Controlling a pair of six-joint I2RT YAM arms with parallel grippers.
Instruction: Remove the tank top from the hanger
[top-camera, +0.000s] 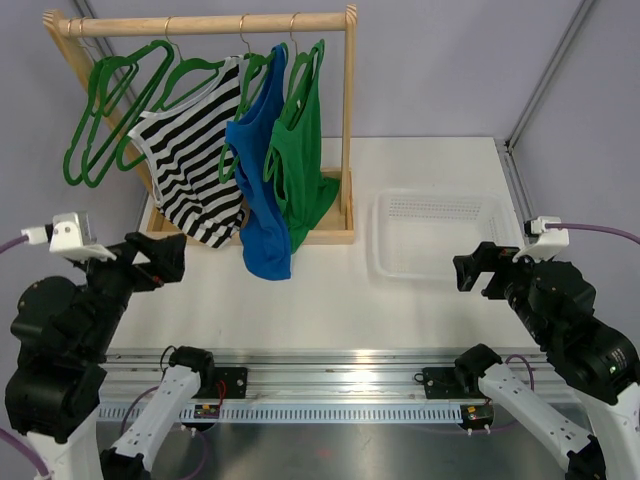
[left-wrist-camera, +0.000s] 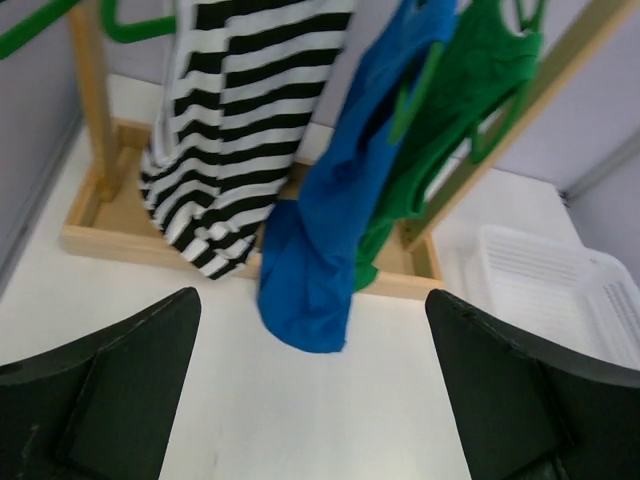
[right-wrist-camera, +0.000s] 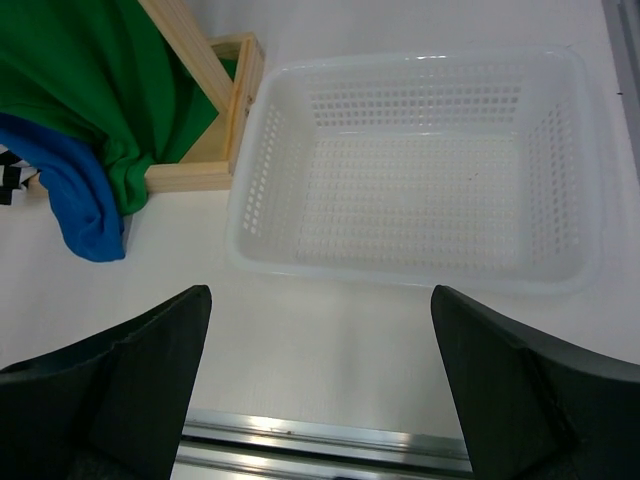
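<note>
**A:** While both arms are raised at the near edge of the table (top-camera: 300, 310), where are the tank tops?

**B:** All three hang on green hangers from the rail of the wooden rack (top-camera: 200, 24) at the far left. The striped tank top (top-camera: 190, 165) is leftmost, the blue tank top (top-camera: 262, 190) is in the middle, and the green tank top (top-camera: 300, 160) is just beside the rack's right post. The blue one hangs lowest, with its hem drooping past the front board of the rack's base.

**A:** Is anything else on the rail?

**B:** Yes, a bunch of bare hangers (top-camera: 100, 110) tilts at the left end.

**A:** And the left gripper (top-camera: 168, 260)?

**B:** It's spread wide with nothing in it. It is held high in front of the rack and points toward the striped and blue tops without touching either.

**A:** What about the right gripper (top-camera: 468, 272)?

**B:** That one is also released and holds nothing. It sits at the near side of the white basket (top-camera: 440, 205), which lies on the table just to the right of the rack. Its wrist view shows bare table between its parted fingers (right-wrist-camera: 120, 380), with the basket beyond them.
</note>
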